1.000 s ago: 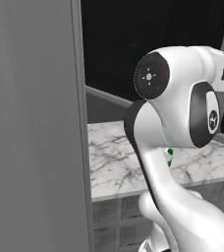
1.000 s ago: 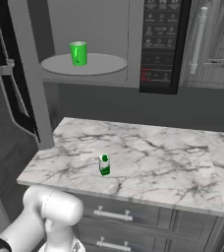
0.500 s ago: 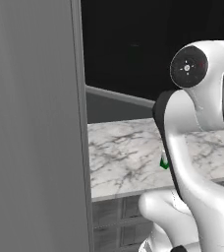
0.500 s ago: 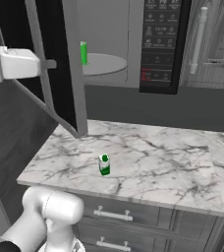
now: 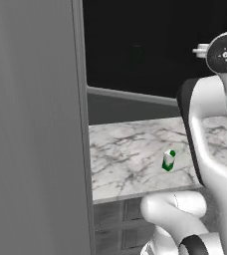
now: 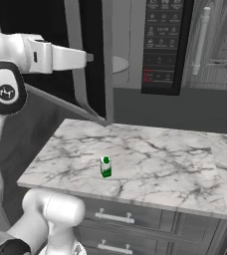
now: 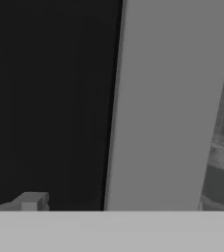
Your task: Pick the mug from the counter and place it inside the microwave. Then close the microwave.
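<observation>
- The microwave door [image 6: 88, 60] stands partly swung toward the shut position; in the right base view its grey edge and black glass stand out from the microwave [image 6: 150, 45] toward the near left, with a sliver of the white round plate [image 6: 118, 64] visible past its right edge.
- The end effector [image 6: 85, 57] sits at the door's outer face, on its left side, so the opening lies to the right and far from it. A closing push would run rightward and away, as I judge it.
- The door's long axis is upright; the push meets its broad face.
- The arm reaches level from the left, forearm horizontal, wrist pointing right at the door.
- The end effector is released, jaws spread wide and holding nothing; in the hand view one finger tip [image 7: 33, 201] rises before the black glass, with the grey door frame beside it.
- The mug is hidden behind the door; I judge it inside the microwave, but cannot confirm.
- On the marble surface [image 6: 150, 159] only the small green-and-white carton [image 6: 105, 167] stands, well below and apart from the door.
</observation>
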You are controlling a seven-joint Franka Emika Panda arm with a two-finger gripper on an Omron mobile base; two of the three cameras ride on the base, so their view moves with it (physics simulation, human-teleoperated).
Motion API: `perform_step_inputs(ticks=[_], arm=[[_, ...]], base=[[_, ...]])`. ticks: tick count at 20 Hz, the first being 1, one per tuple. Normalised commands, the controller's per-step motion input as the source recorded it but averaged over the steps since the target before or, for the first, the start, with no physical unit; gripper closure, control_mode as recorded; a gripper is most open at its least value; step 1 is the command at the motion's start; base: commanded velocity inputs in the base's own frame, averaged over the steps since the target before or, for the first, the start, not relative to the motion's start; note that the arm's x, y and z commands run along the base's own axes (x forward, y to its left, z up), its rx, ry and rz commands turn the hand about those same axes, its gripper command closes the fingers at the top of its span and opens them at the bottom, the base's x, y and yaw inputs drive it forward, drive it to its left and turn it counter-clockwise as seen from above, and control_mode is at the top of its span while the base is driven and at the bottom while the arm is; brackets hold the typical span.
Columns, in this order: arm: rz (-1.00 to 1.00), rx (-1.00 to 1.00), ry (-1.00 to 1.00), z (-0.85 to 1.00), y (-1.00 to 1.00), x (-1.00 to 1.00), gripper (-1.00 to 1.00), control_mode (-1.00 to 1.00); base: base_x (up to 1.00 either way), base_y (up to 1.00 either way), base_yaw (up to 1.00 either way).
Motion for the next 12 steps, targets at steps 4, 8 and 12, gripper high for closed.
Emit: perform_step_inputs(ticks=[4, 8, 12], arm=[[0.13, 0.07, 0.0, 0.0, -0.46, 0.92, -1.0, -1.0], [0.14, 0.08, 0.0, 0.0, -0.47, 0.92, -1.0, -1.0], [0.13, 0.06, 0.0, 0.0, -0.37, 0.86, -1.0, -1.0]], base=[[0.0, 0.0, 0.0], [0.0, 0.0, 0.0], [0.0, 0.0, 0.0]])
